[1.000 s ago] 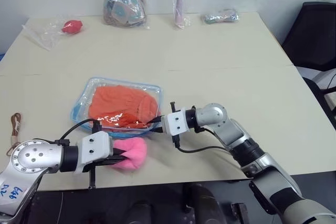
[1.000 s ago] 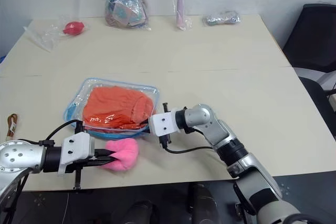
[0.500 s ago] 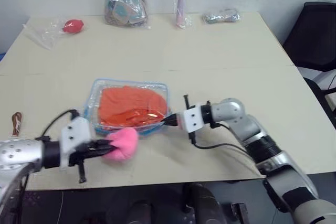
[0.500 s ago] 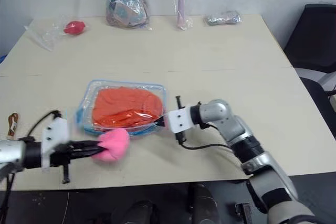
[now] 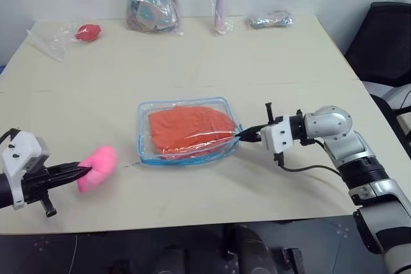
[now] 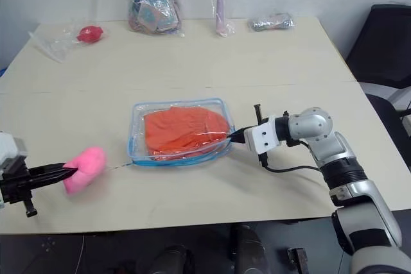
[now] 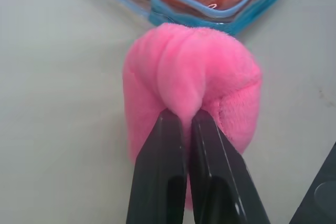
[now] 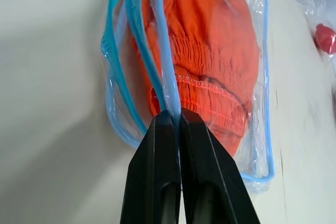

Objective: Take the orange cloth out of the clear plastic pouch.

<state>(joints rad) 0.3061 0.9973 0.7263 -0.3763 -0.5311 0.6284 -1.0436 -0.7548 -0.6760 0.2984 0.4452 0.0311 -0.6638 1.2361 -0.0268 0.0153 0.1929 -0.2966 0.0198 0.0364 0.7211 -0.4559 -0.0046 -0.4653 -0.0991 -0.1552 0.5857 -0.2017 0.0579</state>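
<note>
Holding: left fingers (image 7: 176, 129) pinched shut on the pink pompom (image 5: 97, 160)
Right fingers (image 8: 170, 124): clamped on the clear plastic pouch (image 5: 186, 131) edge
Orange cloth (image 5: 189, 129): inside the pouch, mid-desk (image 5: 270, 62)
Pompom: left of pouch, apart

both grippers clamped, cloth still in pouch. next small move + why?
Probably open the left gripper to release the pink pompom, and also open the right gripper, which pinches the clear plastic pouch by its blue edge. The orange cloth lies fully inside, so the opening likely needs widening first.
</note>
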